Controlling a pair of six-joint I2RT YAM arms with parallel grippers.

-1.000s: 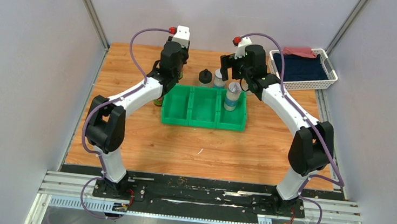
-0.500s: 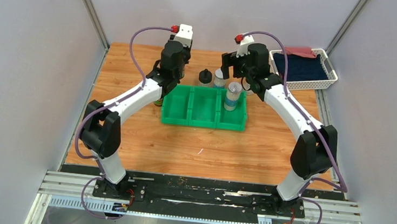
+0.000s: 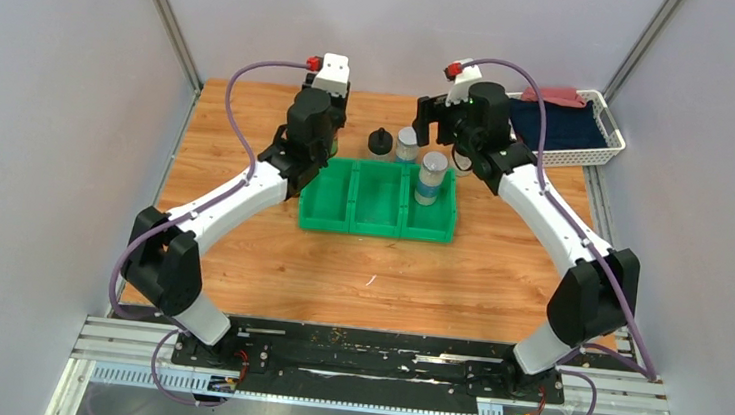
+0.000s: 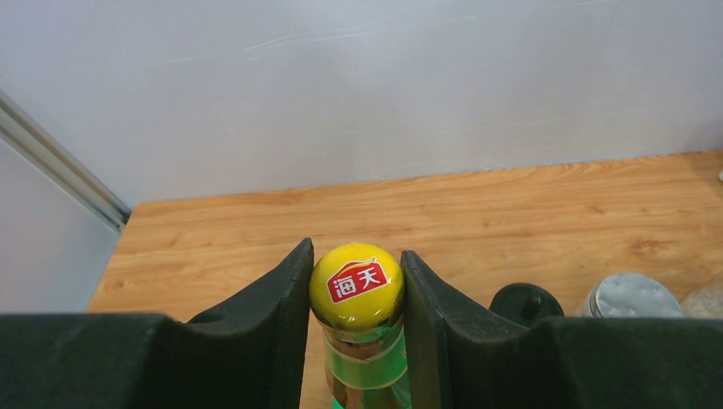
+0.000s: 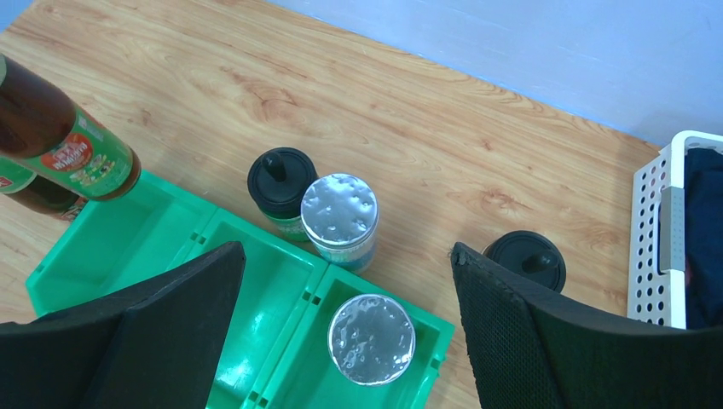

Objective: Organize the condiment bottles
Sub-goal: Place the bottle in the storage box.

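**Jaws**
- L gripper [image 4: 356, 250]: closed on the yellow cap of brown bottle [image 4: 359, 294]. One pad each side, both touching the cap. Bottle upright betw. the fingers; green label band on the neck just under the cap.
- R gripper [image 5: 348, 251]: jaws wide apart, nothing betw. them. Hangs above the R end of bin [image 5: 111, 247].

**Held bottle, from R wrist cam**
- Brown body w/ green label shows at the bin's far-L corner, lower end overlapping the rim there.
- Looks lifted off table [image 3: 378, 269]; cannot confirm.

**Other bottles**
- 2nd brown bottle [image 5: 38, 194]: outside the bin's L end, mostly hidden behind the held one. Cap not visible.
- Shaker [image 5: 372, 338]: upright in the bin's R compartment, silver lid up, directly under the R gripper.
- 2nd shaker [image 5: 339, 209]: on the table just behind the bin's far wall, about at the mid/R divider.
- Knob jar [image 5: 281, 181]: on the table just beside 2nd shaker, on its L. Touching or not, cannot tell.
- 2nd knob jar [image 5: 524, 260]: on the table off the bin's far-R corner, betw. the bin and basket [image 5: 648, 256]. Apart from both.

**Surroundings**
- Bin: green, 3 compartments in a row, mid-table.
- Basket: white, perforated, at the far-R table corner. Dark blue cloth [image 3: 556, 126] inside, red cloth [image 3: 557, 95] at its far end.
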